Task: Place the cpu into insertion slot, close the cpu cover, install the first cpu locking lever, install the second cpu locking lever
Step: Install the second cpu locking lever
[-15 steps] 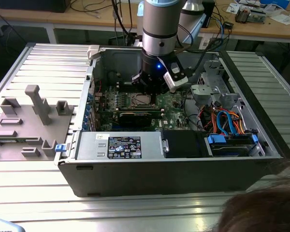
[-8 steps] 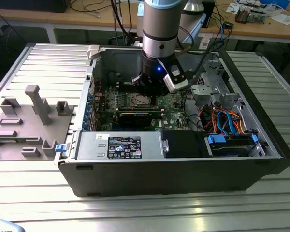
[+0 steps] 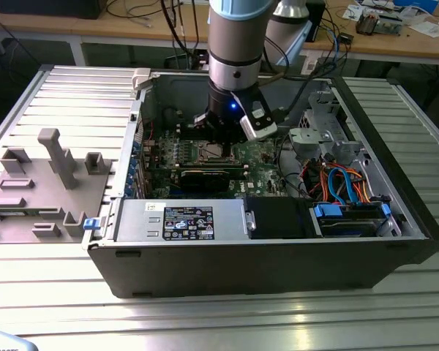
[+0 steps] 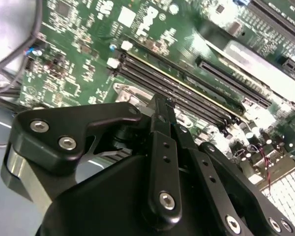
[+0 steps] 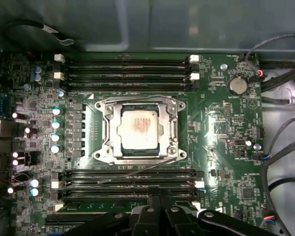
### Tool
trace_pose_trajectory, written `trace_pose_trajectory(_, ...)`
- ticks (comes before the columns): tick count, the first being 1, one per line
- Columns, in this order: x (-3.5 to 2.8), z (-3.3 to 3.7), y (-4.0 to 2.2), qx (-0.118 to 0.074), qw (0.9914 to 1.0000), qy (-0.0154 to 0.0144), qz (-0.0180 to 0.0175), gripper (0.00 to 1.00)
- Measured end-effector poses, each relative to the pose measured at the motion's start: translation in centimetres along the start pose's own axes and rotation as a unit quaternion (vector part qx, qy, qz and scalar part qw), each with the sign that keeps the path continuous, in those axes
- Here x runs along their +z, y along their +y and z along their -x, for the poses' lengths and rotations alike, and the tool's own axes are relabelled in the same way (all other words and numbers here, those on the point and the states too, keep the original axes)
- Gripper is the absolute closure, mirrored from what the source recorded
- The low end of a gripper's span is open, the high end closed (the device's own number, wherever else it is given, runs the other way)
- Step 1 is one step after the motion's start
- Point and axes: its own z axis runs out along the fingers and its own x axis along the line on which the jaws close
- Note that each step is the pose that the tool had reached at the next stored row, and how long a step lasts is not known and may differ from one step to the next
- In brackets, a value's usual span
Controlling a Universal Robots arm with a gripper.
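Note:
The cpu (image 5: 139, 130), a silver-grey square, sits in the insertion slot (image 5: 104, 105) on the green board. The cpu cover (image 5: 108, 135), a metal frame plate, lies flat around it. A thin locking lever (image 5: 142, 173) runs slanted along the socket side nearest my gripper (image 5: 160, 197), apart from the frame at one end. My gripper hangs over the memory slots beside the socket, fingers together with nothing between them. In the second wrist view my gripper (image 4: 162, 102) is shut just above the board. In the exterior view my gripper (image 3: 221, 145) is low inside the case, over the socket area.
Long memory slots (image 5: 130, 64) flank the socket on two sides. A black card (image 3: 205, 178), a power supply (image 3: 190, 219) and orange and blue cables (image 3: 336, 183) fill the case. A grey fixture (image 3: 55, 157) stands on the table at the exterior view's left.

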Motion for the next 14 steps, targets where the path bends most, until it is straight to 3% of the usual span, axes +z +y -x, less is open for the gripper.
trace_pose_trajectory(3, 0.23, -1.04, -0.02, 0.001, 1.00000, -0.0001, 0.0024, 0.89)
trace_pose_trajectory(4, 0.32, -1.83, -0.04, 0.001, 0.99999, 0.0000, 0.0043, 0.89)
trace_pose_trajectory(6, 0.43, -2.29, -0.04, 0.002, 0.99997, -0.0001, 0.0078, 0.89)
trace_pose_trajectory(8, 0.71, -2.43, -0.06, 0.002, 0.99992, -0.0002, 0.0122, 0.89)
trace_pose_trajectory(14, 1.72, -2.47, -0.16, 0.002, 0.99992, -0.0001, 0.0127, 0.89)
